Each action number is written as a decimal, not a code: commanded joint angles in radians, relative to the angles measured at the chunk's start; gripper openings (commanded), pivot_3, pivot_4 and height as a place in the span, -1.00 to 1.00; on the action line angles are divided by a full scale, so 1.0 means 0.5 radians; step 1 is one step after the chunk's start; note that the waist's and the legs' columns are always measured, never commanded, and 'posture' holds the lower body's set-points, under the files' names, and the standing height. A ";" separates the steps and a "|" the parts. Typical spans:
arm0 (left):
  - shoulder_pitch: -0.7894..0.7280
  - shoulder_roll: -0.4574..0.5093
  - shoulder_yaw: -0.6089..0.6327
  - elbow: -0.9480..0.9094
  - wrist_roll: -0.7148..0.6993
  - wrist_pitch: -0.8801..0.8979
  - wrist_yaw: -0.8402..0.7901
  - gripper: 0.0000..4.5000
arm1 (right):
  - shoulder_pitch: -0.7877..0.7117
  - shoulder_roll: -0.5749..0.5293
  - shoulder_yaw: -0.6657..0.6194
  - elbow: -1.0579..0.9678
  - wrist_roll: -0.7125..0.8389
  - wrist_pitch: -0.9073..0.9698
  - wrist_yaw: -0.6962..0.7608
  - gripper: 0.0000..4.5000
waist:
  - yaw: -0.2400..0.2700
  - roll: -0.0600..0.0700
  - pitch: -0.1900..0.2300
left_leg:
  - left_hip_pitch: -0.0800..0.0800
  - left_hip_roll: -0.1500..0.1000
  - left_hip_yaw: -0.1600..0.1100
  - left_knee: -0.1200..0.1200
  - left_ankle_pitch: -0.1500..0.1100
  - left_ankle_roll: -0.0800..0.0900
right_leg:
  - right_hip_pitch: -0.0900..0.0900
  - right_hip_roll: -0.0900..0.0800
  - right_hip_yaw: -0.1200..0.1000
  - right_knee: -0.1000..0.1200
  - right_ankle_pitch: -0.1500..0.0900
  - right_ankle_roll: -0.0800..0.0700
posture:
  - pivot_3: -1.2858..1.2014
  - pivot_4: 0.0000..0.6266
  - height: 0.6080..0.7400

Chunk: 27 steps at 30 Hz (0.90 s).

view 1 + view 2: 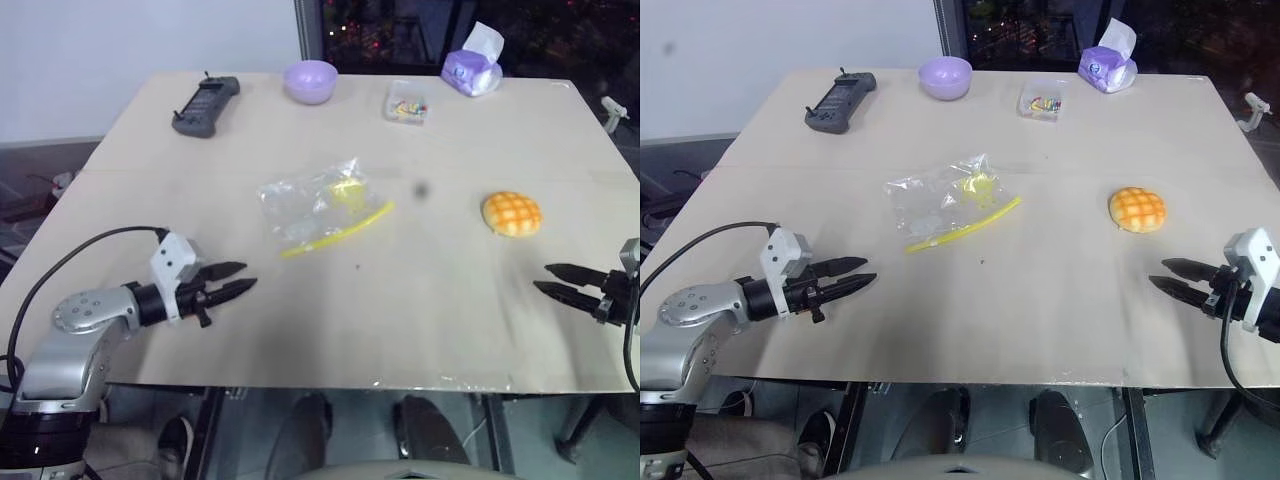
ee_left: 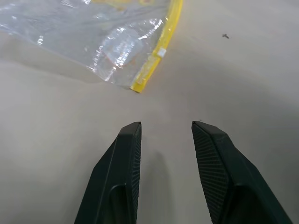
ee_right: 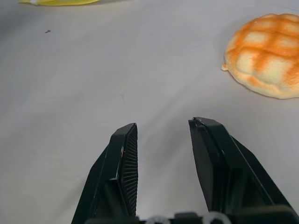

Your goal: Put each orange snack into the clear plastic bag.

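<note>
Crinkly clear plastic bag (image 1: pixel 318 208): yellow print on it, nothing inside | round orange snack (image 1: pixel 511 213): on table (image 1: pixel 430 320), outside | left gripper (image 1: pixel 240 279), right gripper (image 1: pixel 548 278): spread, empty

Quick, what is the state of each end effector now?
Left end effector: open, holding nothing.
Right end effector: open, holding nothing.

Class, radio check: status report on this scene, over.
Left gripper and right gripper open, empty. Orange snack on table, outside clear plastic bag. Path clear.
</note>
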 commanded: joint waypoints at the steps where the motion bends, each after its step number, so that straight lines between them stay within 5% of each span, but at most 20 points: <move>1: -0.030 -0.009 0.020 -0.014 0.010 -0.040 0.024 -0.19 | -0.029 -0.022 -0.062 -0.055 0.032 -0.008 -0.002 -0.16 | 0.000 0.000 0.000 | 0.000 0.000 0.000 0.000 0.000 0.000 | 0.000 0.000 0.000 0.000 0.000 0.000 | 0.03 -0.52 1.00; 10: -0.044 -0.025 -0.002 0.000 0.073 -0.091 0.045 -0.19 | -0.071 -0.012 -0.024 -0.093 0.067 0.031 0.010 -0.16 | 0.000 0.000 0.000 | 0.000 0.000 0.000 0.000 0.000 0.000 | 0.000 0.000 0.000 0.000 0.000 0.000 | 0.03 -0.52 1.00; 18: -0.290 -0.139 -0.127 0.164 0.282 -0.142 0.283 -0.19 | -0.153 0.026 -0.041 -0.432 0.474 0.280 0.062 -0.16 | 0.002 0.000 0.000 | -0.001 0.000 -0.002 0.000 0.000 0.000 | 0.000 0.000 -0.001 0.001 0.000 0.000 | 0.03 -0.52 1.00; 27: -0.582 -0.438 -0.085 0.350 0.017 0.414 0.509 -0.19 | -0.141 0.015 -0.024 -0.487 0.501 0.330 0.014 -0.16 | 0.014 -0.001 0.000 | -0.001 -0.001 -0.003 0.001 0.000 0.000 | 0.000 0.000 -0.003 0.001 0.000 0.000 | 0.03 -0.52 1.00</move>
